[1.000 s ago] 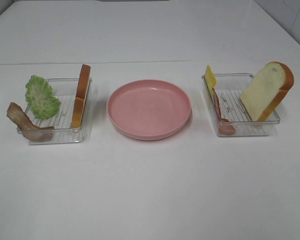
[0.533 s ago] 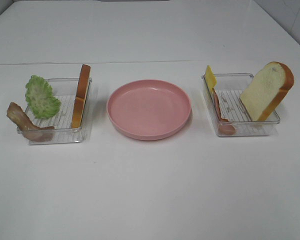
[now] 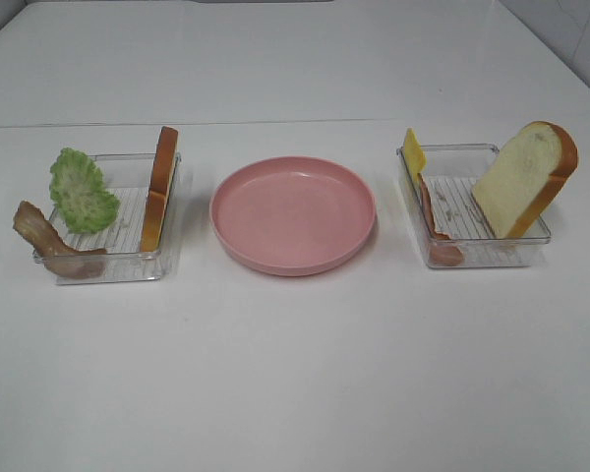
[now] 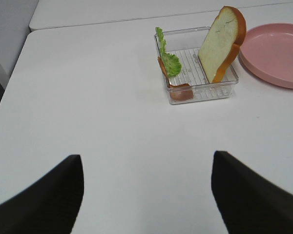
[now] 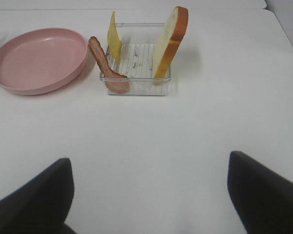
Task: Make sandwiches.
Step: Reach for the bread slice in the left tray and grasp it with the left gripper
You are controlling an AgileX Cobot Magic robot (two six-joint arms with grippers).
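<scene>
No stacked sandwich is in view; the parts lie apart. The left clear tray (image 3: 108,267) holds green lettuce (image 3: 81,192), a brown bacon strip (image 3: 49,241) and a bread slice (image 3: 158,187) standing on edge. In the right clear tray (image 3: 487,258) stand yellow cheese (image 3: 413,155), a pink ham strip (image 3: 435,221) and a second bread slice (image 3: 526,177). Both grippers are outside the high view. My left gripper (image 4: 146,195) is open, well short of its tray (image 4: 202,95). My right gripper (image 5: 149,200) is open too, short of its tray (image 5: 136,90).
A round pink plate (image 3: 293,264) sits bare between the two trays. The white table stretches wide in front of the trays. A seam runs across the table behind them, and the table's left edge shows in the left wrist view.
</scene>
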